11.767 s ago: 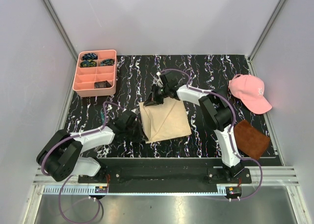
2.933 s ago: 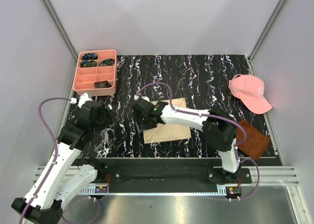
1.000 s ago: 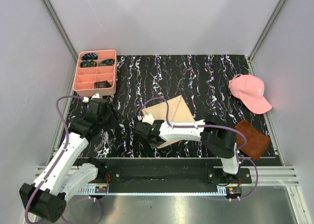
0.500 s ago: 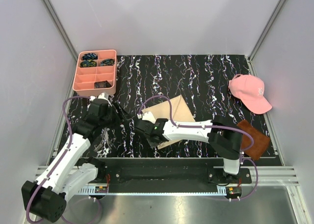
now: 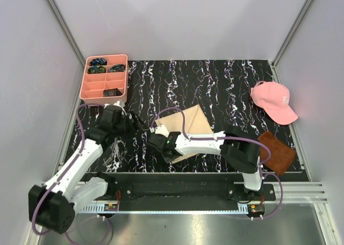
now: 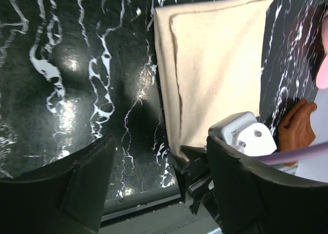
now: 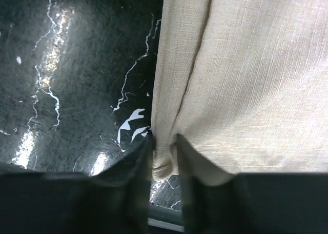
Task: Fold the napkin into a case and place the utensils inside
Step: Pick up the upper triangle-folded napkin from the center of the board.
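The napkin (image 5: 188, 124) is a beige cloth lying folded on the black marbled mat, seen lengthwise in the left wrist view (image 6: 215, 64). My right gripper (image 5: 167, 151) is shut on the napkin's near-left corner, and the cloth (image 7: 246, 80) bunches between its two dark fingers (image 7: 164, 152). My left gripper (image 5: 138, 122) hovers just left of the napkin, open wide (image 6: 159, 193) with nothing between its fingers. It looks down at the right gripper (image 6: 200, 175) holding the corner. The utensils are out of view.
A pink compartment tray (image 5: 105, 94) with small dark items stands at the back left. A pink cap (image 5: 274, 102) lies at the right, and a dark brown square (image 5: 277, 152) lies near the right arm's base. The mat's near edge runs just below the right gripper.
My left gripper has swung right and nearer, toward the napkin's left edge, and opened wider. The right gripper stays at the napkin's near-left corner.
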Motion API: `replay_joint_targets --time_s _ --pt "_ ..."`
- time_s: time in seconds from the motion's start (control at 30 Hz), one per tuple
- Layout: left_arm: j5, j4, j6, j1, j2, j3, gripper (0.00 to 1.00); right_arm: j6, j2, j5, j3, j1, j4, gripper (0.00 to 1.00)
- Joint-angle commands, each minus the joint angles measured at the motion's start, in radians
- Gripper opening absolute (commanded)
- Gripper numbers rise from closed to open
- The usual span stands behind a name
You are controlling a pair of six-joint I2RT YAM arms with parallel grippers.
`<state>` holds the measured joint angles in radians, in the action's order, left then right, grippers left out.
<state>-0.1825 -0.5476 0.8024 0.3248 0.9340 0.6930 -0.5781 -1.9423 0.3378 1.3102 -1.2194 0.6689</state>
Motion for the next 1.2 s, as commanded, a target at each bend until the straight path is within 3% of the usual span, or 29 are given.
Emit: replay_joint_targets --time_s 0.0,0.03,0.17,0.53,0.83,1.17 --pt "-0.126 0.133 -0.014 -0.004 0.092 0.008 0.76 -0.009 -0.035 0.003 -0.037 -0.002 -0.023 0.21" --pt "-0.153 0.156 -0.005 -0.004 0.112 0.004 0.77 -0.009 -0.035 0.010 -0.038 -0.002 -0.023 0.13" --pt "-0.233 0.297 0.050 0.002 0.254 -0.013 0.79 -0.020 0.005 0.029 -0.066 -0.002 -0.031 0.00" --pt "-0.161 0.373 0.142 0.057 0.619 0.092 0.73 -0.039 0.120 -0.013 -0.199 0.000 -0.163 0.00" --pt "-0.097 0.405 0.164 0.063 0.693 0.134 0.71 -0.045 0.187 -0.031 -0.227 0.009 -0.193 0.00" --pt "0.003 0.291 0.175 0.074 0.750 0.189 0.65 -0.065 0.258 -0.014 -0.235 0.037 -0.195 0.00"
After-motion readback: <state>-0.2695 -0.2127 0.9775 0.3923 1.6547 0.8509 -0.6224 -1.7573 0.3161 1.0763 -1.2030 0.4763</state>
